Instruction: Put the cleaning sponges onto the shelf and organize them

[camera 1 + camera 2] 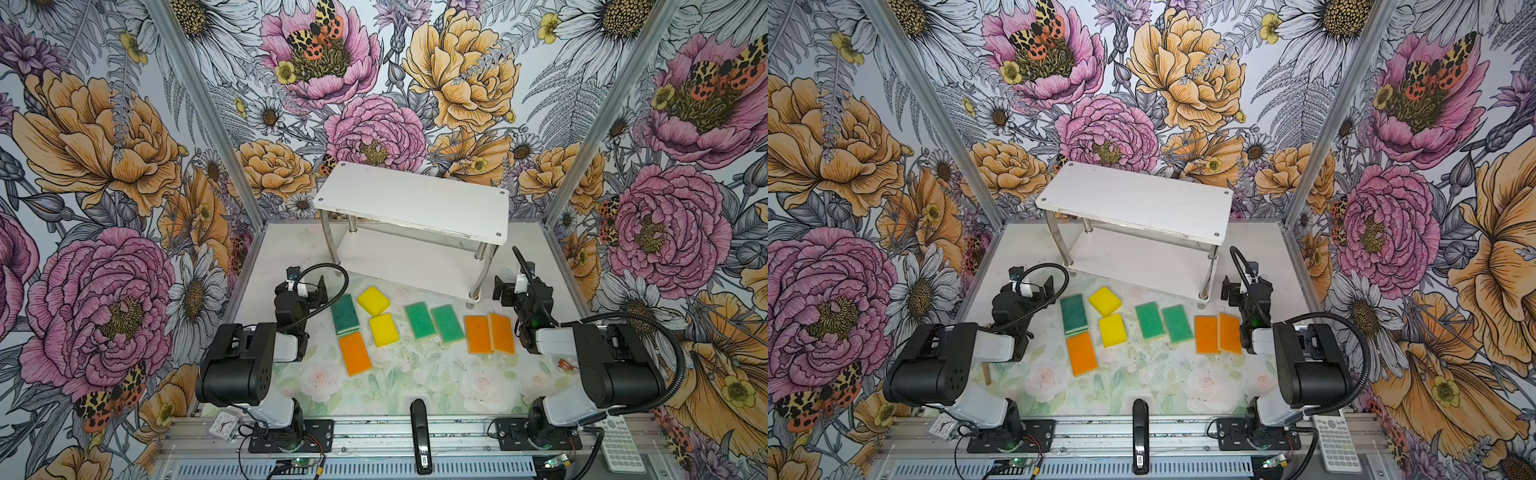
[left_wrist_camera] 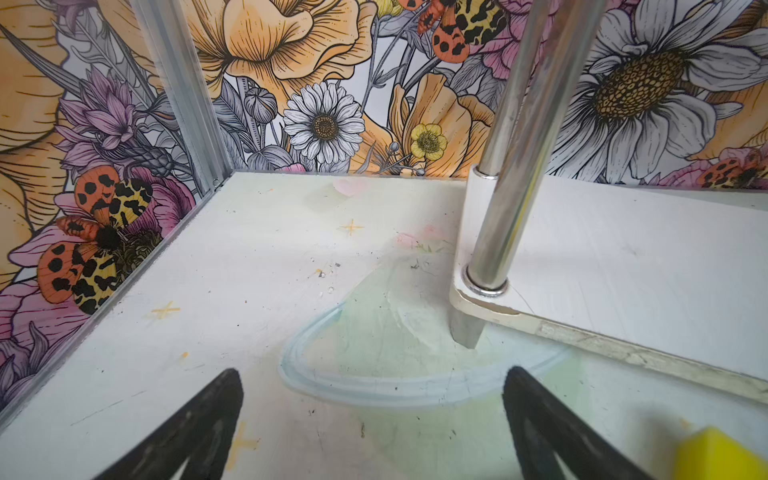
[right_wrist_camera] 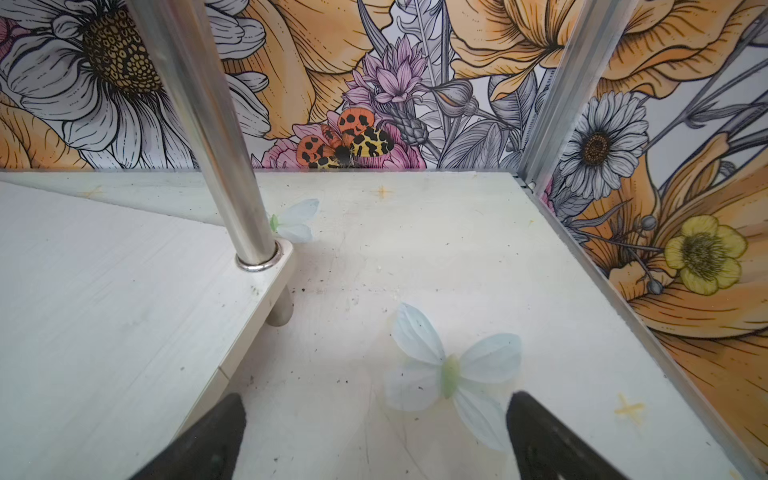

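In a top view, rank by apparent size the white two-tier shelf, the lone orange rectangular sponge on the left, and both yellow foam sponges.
1. White two-tier shelf, far the largest.
2. Lone orange rectangular sponge.
3. Yellow foam sponge nearest the shelf and yellow foam sponge in front of it: alike, not ranked.

Three walls (image 1: 104,166) close the cell, all covered with a wallpaper of big flowers (pink and orange peonies, white daisies, small yellow buttercups) and some spotted orange moths (image 1: 318,39). Two aluminium posts (image 1: 210,120) stand in the back corners. The tabletop (image 1: 415,374) is pale, with a faint print of roses and green leaves — it carries dark specks and small yellow cross marks (image 2: 351,227). An aluminium rail (image 1: 374,432) runs along its front edge. The light is even.
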